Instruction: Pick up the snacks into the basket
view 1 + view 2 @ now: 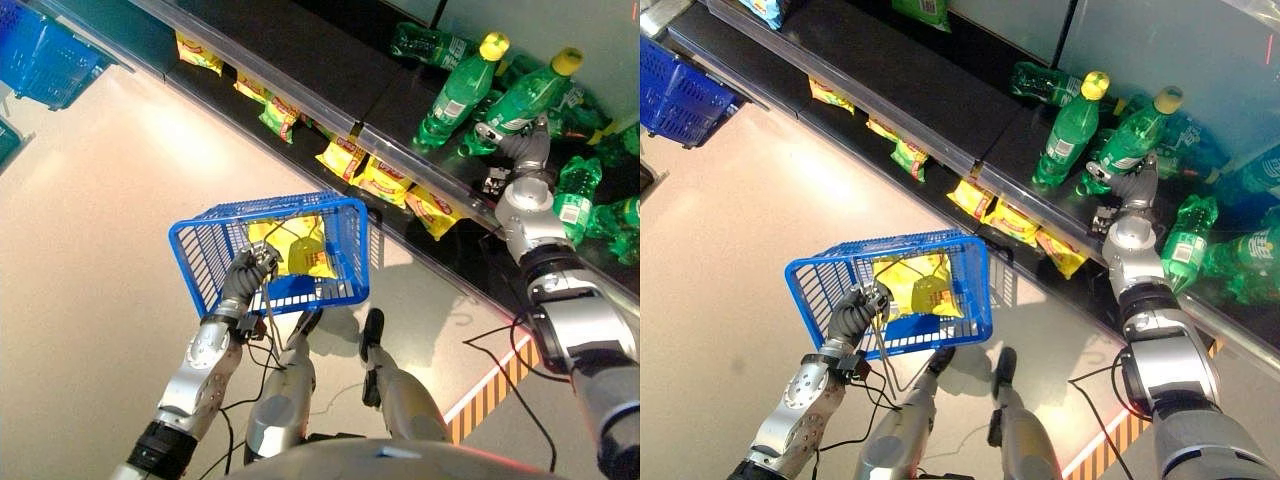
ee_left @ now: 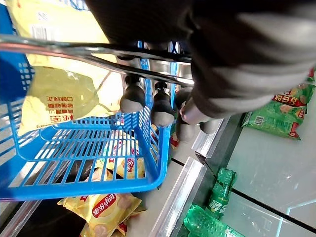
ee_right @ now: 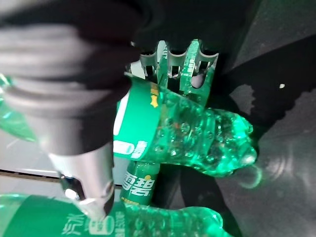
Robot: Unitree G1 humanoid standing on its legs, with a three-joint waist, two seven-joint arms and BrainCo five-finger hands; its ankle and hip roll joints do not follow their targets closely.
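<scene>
- Beige shop floor (image 1: pixel 90 250) fills the lower left of the head views; a dark low shelf (image 1: pixel 300 50) runs diagonally across the top, with a striped hazard strip (image 1: pixel 490 395) at lower right.
- Nearest: left hand (image 1: pixel 245 280), lower centre, fingers curled round the wire handle (image 2: pixel 98 49) of the blue basket (image 1: pixel 345 255). Hanging it from the handle leaves the mouth open towards the shelf, presumably so that packets can drop straight in.
- Basket contents: one yellow snack bag (image 1: pixel 290 245) lying on the bottom. Part of the task looks done.
- Beyond the basket: more snack packets (image 1: pixel 385 180) along the shelf's front lip, yellow and green, well apart from either hand.
- Farthest, upper right: right hand (image 1: pixel 525 135) reaches in among the green bottles (image 1: pixel 455 95). Wrist view shows its fingers (image 3: pixel 170 61) spread open round one lying green bottle (image 3: pixel 197 133), not a snack.
- Judgement: the hand sits in the drinks bay, so the next pick would be the green bottle between its fingers.
- Spare blue basket (image 1: pixel 45 55) in the upper left corner.
</scene>
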